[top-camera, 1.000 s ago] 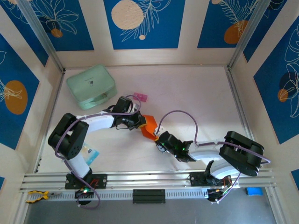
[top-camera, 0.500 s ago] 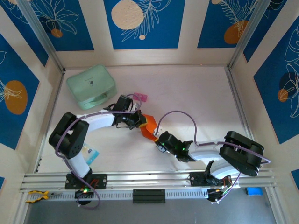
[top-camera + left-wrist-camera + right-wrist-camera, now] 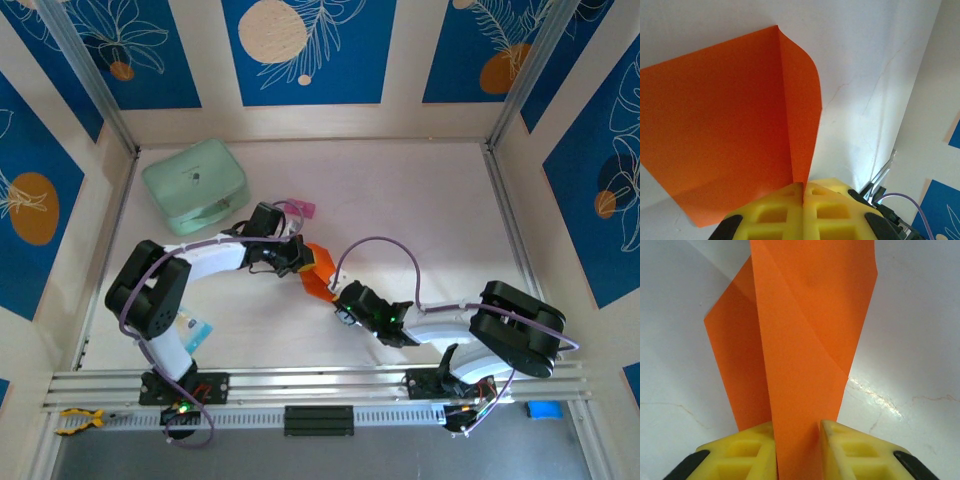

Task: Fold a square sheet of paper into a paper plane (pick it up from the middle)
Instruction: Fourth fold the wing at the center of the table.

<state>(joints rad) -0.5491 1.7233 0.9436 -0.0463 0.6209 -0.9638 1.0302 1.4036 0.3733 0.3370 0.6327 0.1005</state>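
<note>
The left pincer (image 3: 803,192) is clenched on the folded orange paper (image 3: 318,272), and the right pincer is part open around it.

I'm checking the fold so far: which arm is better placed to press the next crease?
Probably the right. The left gripper is shut on a raised flap of the orange paper, acting as an anchor. The right gripper has a folded strip standing between its yellow fingers, ready to pinch.

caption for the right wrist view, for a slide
Right gripper with its yellow fingers part open around a folded orange paper above the white table.
</note>
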